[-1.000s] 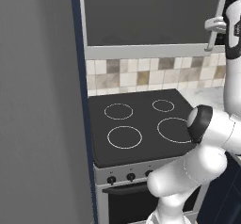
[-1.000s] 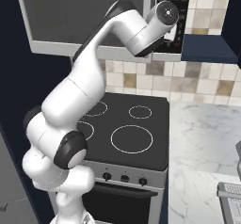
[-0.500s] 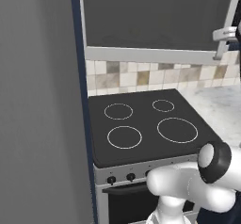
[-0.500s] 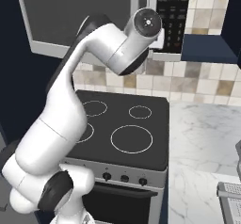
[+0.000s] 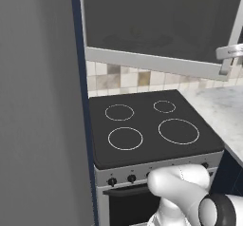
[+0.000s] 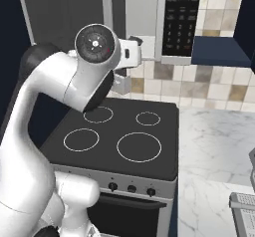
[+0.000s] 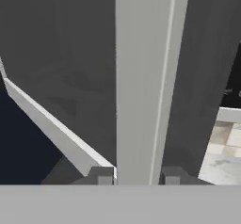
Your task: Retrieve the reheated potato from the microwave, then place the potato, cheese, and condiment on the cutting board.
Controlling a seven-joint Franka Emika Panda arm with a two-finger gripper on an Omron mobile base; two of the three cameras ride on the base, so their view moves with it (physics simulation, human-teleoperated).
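Note:
The microwave (image 6: 182, 22) hangs above the stove, its black button panel on the right. Its dark glass door (image 5: 156, 16) stands swung part-way open, and a pale strip of the inside (image 6: 142, 7) shows beside the panel. My gripper (image 7: 138, 176) is shut on the door's light grey handle (image 7: 141, 77), which runs upright between the two fingertips. From the left base camera, the gripper (image 5: 228, 54) holds that handle at the right edge. My arm's big wrist joint (image 6: 97, 44) covers most of the hand. The potato, cheese, condiment and cutting board are out of view.
Below the door lies the black stove top (image 5: 152, 125) with several ring burners and a row of knobs (image 6: 130, 187). A marble counter (image 6: 214, 146) runs right of it, under a dark blue cabinet (image 6: 219, 52). A tall grey wall (image 5: 38, 101) closes the left side.
The microwave door has swung outward with my gripper on its handle, uncovering the inside. My arm has folded lower and its elbow has dropped toward the stove front.

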